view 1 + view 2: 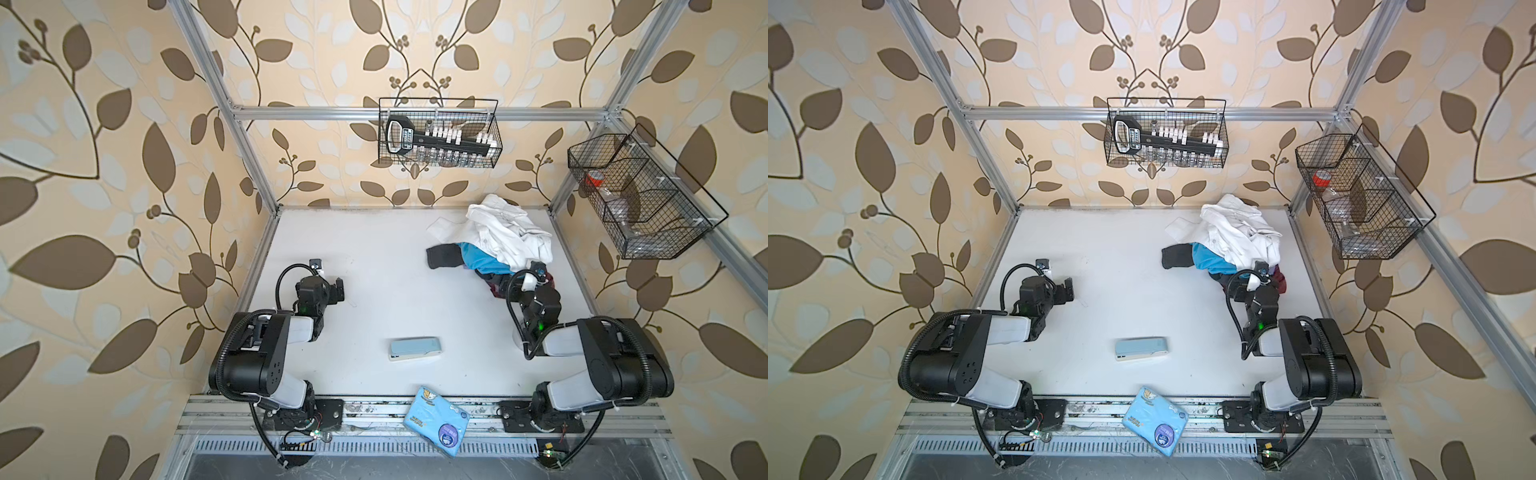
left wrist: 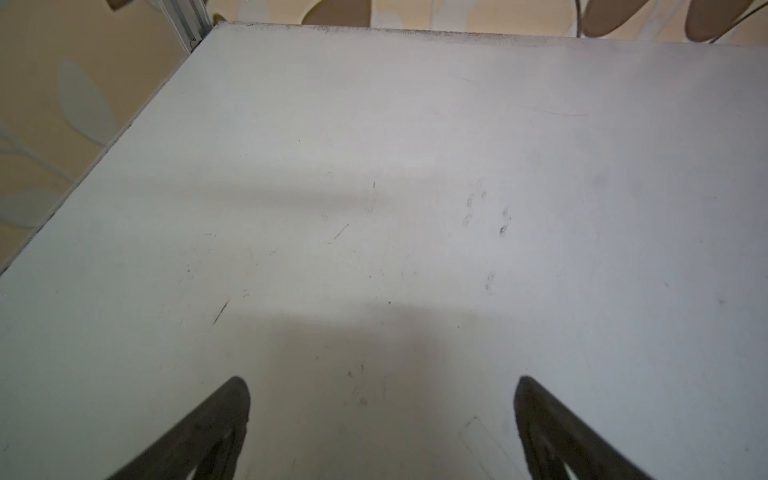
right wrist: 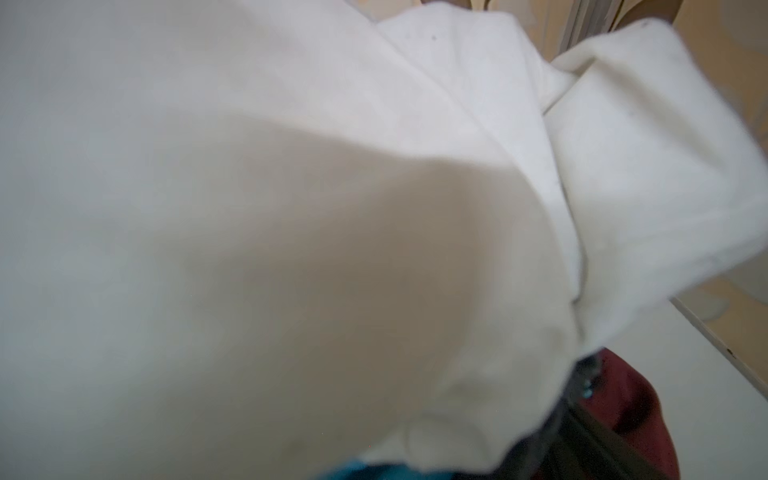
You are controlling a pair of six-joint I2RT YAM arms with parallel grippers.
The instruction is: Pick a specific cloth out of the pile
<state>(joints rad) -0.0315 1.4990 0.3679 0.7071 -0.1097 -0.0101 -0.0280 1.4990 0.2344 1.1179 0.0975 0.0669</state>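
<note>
Top views, right pincer [image 1: 524, 277]: it sits at the near edge of the pile [image 1: 505, 245], low over the dark pieces; its jaws are hidden by the wrist and cable here (spread to their widest and holding nothing, as far as I can judge).
Top views, cloth [image 1: 478, 257]: the turquoise cloth lies just ahead of the right pincer and toward the middle of the table [image 1: 374, 291], tucked under the white shirt [image 1: 509, 235], with a black cloth [image 1: 444, 256] touching its far side from the pincer. The same layout shows in both top views [image 1: 1209, 254].
Top views, cloth's lie: only a crumpled patch shows, so its long axis cannot be read; the visible strip runs roughly from the black cloth toward the right pincer.
Left wrist view, left pincer [image 2: 382, 399]: its jaws are parted over bare table and grasp nothing; it is well apart from the pile.
Right wrist view: white shirt [image 3: 291, 208] fills nearly everything, close and blurred; a sliver of turquoise cloth [image 3: 374, 471] shows under it and a dark red piece [image 3: 640, 411] beside it.
Risk: closing here would likely pinch the white shirt or the dark pieces instead, since they cover the turquoise.
Risk: pulling the cloth from below could drag the whole pile along (the shirt lies on it).
</note>
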